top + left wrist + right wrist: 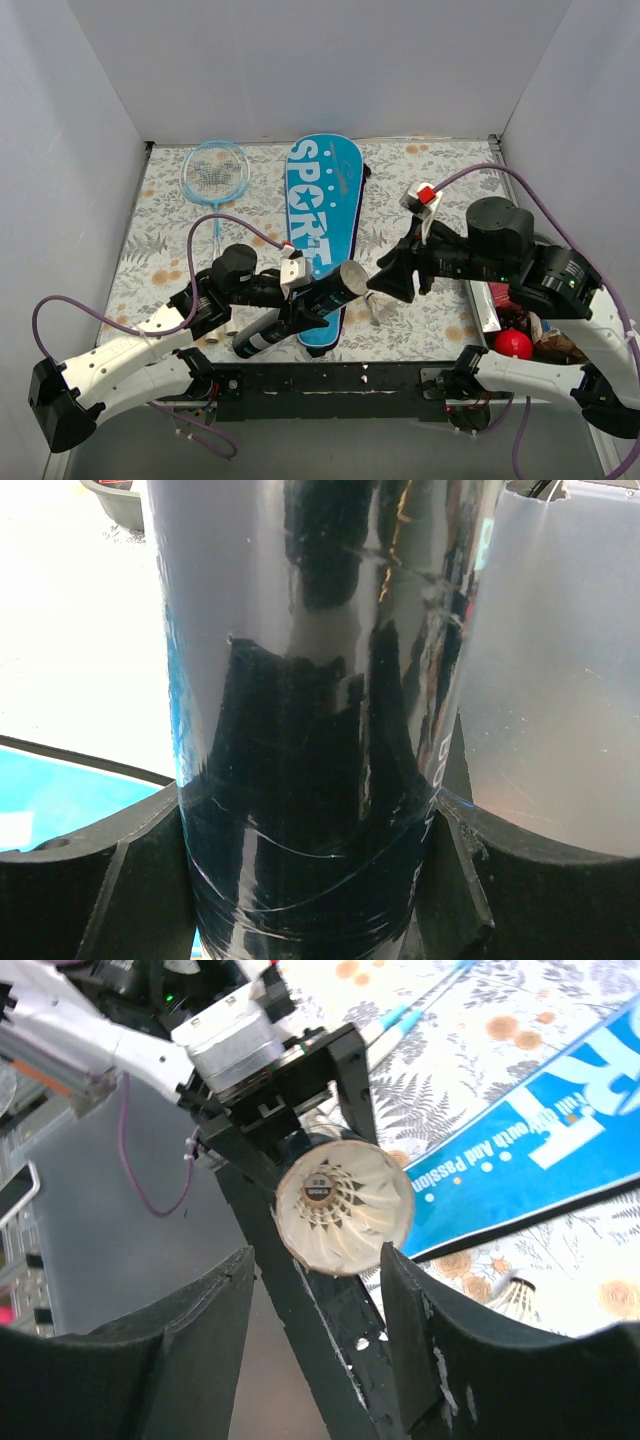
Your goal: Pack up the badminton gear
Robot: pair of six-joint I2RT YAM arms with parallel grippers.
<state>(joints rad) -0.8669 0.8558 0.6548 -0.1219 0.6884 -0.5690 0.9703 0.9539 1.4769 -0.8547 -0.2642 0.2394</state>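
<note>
Top external view: left gripper [300,297] clamps the tube [340,285], a shuttlecock [345,1205] seated in its mouth; right gripper [388,276] gapes empty; racket [215,172] and cover [322,200] lie unpacked.

I see the cover [322,200] lying along the middle of the table [430,180], far to near; the racket [215,172] lies to its left, at the far side; the tube [342,285] slants over the cover's near end, clasped in my left gripper [298,302]; a shuttlecock [345,1210] sits in its mouth, facing my right gripper [388,280] just beside; a loose shuttlecock [373,312] lies right of the cover; a ball [514,343] sits at the near right.
</note>
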